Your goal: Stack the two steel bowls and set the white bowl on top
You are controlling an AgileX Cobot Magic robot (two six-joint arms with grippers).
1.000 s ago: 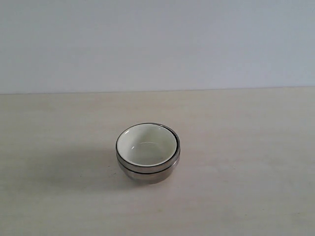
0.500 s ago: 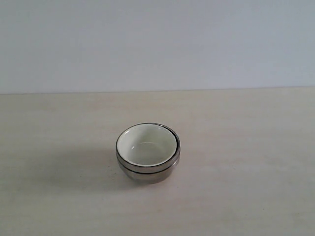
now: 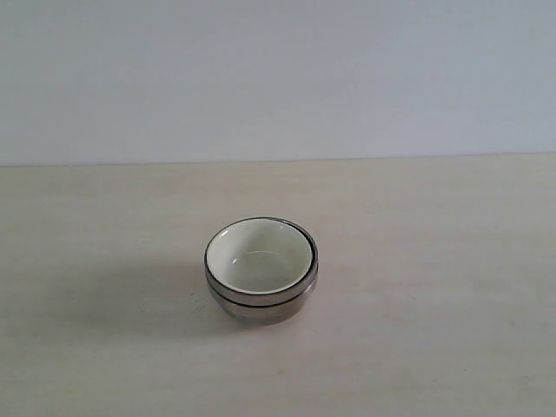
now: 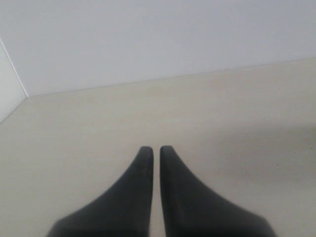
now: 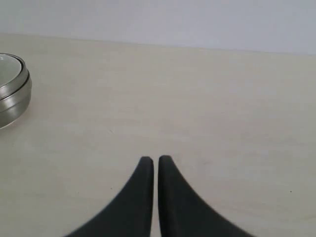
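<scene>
The two steel bowls (image 3: 261, 304) stand nested one in the other near the middle of the table, and the white bowl (image 3: 259, 258) sits inside the upper one, its cream inside showing. The same stack of steel bowls (image 5: 12, 94) appears at the edge of the right wrist view, well away from my right gripper (image 5: 152, 160), which is shut and holds nothing. My left gripper (image 4: 153, 149) is shut too, over bare table with no bowl in its view. Neither gripper shows in the exterior view.
A pale wooden table (image 3: 434, 261) runs back to a plain light wall (image 3: 278, 78). In the left wrist view a wall corner (image 4: 15, 79) meets the table's far edge.
</scene>
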